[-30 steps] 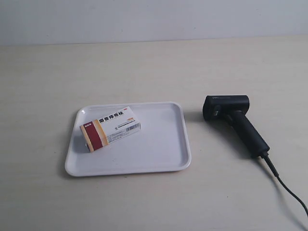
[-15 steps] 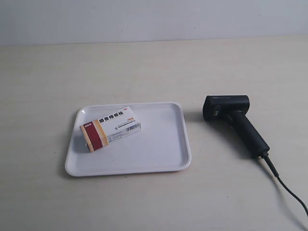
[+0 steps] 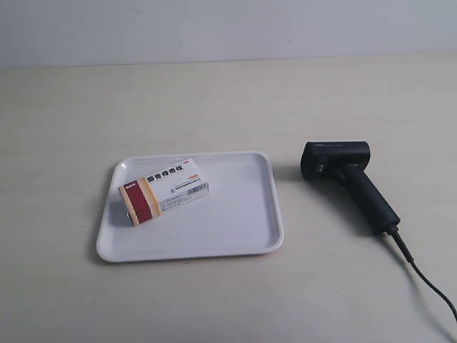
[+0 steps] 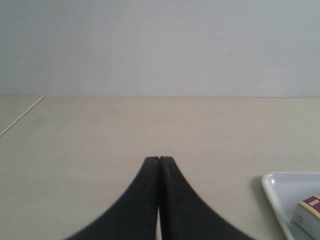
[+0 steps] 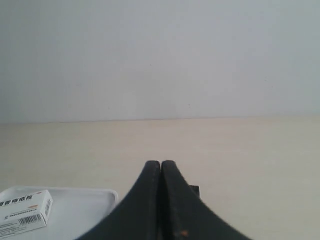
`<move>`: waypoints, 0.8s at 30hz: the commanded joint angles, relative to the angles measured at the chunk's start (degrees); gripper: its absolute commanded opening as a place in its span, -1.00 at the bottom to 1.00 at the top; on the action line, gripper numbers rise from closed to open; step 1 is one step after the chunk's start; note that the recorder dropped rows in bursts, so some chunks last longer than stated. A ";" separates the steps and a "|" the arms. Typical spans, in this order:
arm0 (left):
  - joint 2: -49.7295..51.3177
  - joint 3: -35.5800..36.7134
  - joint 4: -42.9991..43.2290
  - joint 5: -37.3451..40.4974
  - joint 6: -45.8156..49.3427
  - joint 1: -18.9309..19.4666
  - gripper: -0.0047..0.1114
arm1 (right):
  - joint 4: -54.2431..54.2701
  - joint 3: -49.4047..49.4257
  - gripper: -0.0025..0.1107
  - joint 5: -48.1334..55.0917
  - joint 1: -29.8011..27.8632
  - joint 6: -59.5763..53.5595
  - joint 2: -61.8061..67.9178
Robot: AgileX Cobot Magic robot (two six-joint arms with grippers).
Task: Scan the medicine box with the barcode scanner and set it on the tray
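The medicine box [image 3: 163, 190] lies flat inside the white tray [image 3: 243, 221], toward its left side, turned at a slant. The barcode scanner [image 3: 346, 179] rests on the table [image 3: 214, 100] just right of the tray, apart from it, its cable [image 3: 425, 279] trailing to the near right. Neither arm shows in the exterior view. The left gripper [image 4: 159, 161] has its fingers pressed together, empty, with the tray corner and box off to one side. The right gripper [image 5: 160, 165] is likewise closed on nothing, well apart from the box [image 5: 24, 212].
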 commanded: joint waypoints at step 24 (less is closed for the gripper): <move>-0.35 -0.03 -0.52 -0.20 0.04 0.10 -0.89 | 0.14 0.26 -0.95 6.35 -22.48 -0.80 -13.41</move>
